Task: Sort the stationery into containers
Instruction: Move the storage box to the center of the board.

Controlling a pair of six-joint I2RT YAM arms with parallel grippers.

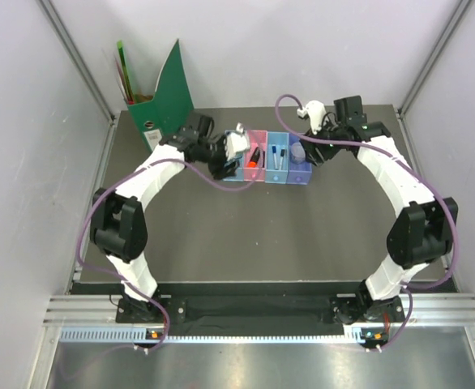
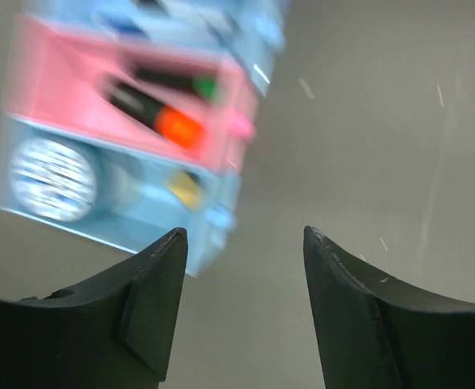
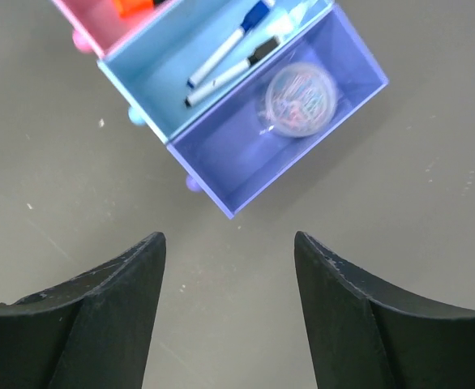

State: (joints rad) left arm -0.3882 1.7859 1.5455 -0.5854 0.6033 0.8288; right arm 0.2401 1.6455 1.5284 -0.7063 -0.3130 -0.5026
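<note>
Blue tray (image 2: 108, 231) risks a shove from the released left pincer (image 2: 241, 243) nearby; right pincer (image 3: 229, 243) hangs released too.

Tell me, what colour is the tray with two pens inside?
Light blue; the tray with the pens shows best in the right wrist view.

L wrist view is motion-blurred throughout: pink tray (image 2: 59, 73), highlighter (image 2: 152, 113) and green-capped marker (image 2: 177, 83) in it are all smeared. Blue tray (image 2: 140, 219) sits lower left; print on its disc (image 2: 53, 178) is unreadable, and the yellowish bit (image 2: 187, 188) beside it can't be ID'd. Light blue tray (image 2: 181, 20) is cut by the top edge. Top view: blue tray mostly hidden under left gripper (image 1: 231, 158); tray contents too small to tell. R wrist view: pink tray cropped at upper left, highlighter cut by top edge.
</note>
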